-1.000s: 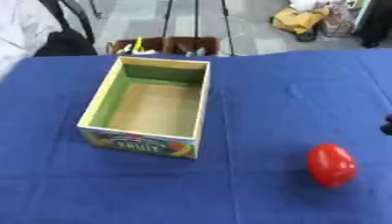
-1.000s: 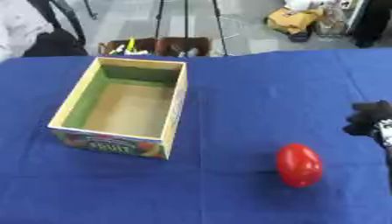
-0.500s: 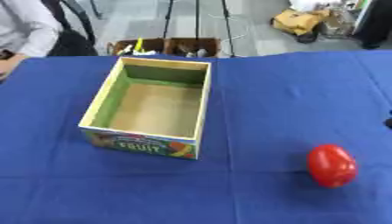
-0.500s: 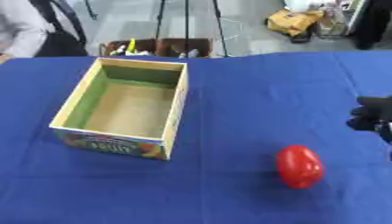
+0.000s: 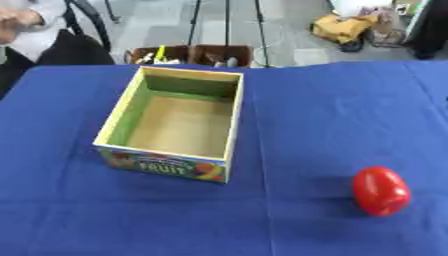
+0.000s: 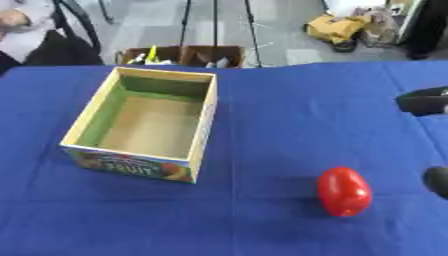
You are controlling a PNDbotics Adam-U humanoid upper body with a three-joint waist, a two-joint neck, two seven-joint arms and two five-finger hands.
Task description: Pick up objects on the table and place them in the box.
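Observation:
A glossy red oval object lies on the blue tablecloth at the lower right. An open cardboard fruit box with green inner walls stands left of centre and has nothing inside. My right hand shows only in the right eye view, as two dark parts at the right edge. One part is above and right of the red object and the other is level with it; the parts are spread apart and clear of the object. My left hand is out of sight.
The blue cloth covers the whole table. Beyond its far edge are brown boxes, stand legs and a yellow bag on the floor. A seated person is at the far left corner.
My right hand shows spread wider at the right edge, one part higher and one lower than before. The box and the red object have stayed put.

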